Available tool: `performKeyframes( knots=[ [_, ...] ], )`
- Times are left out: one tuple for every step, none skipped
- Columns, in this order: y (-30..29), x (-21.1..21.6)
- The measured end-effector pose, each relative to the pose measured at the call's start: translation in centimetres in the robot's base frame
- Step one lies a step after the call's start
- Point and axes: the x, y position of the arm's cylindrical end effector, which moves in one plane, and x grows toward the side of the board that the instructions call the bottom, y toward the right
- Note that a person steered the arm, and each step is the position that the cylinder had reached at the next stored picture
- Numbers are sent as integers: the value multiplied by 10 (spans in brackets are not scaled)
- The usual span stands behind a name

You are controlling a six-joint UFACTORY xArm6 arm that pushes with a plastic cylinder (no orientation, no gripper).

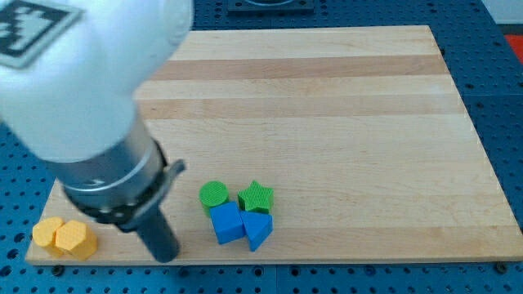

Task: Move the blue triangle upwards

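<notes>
The blue triangle point(257, 229) lies near the board's bottom edge, at the view's lower middle. It touches a blue cube point(226, 222) on its left and a green star point(257, 198) above it. A green cylinder point(214, 194) sits above the blue cube. My rod comes down from the big white arm at the view's left. My tip point(166, 254) rests on the board near its bottom edge, well to the left of the blue cube and apart from every block.
Two yellow-orange blocks, a hexagon point(73, 239) and another point(46, 233) beside it, sit at the board's bottom-left corner. The wooden board point(327, 106) lies on a blue perforated table point(500, 98). The arm's body hides the board's upper left.
</notes>
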Motion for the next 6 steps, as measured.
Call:
performKeyframes(
  knots=[
    [59, 0],
    [121, -4],
    [148, -35],
    [152, -54],
    [152, -37],
    [152, -66]
  ],
)
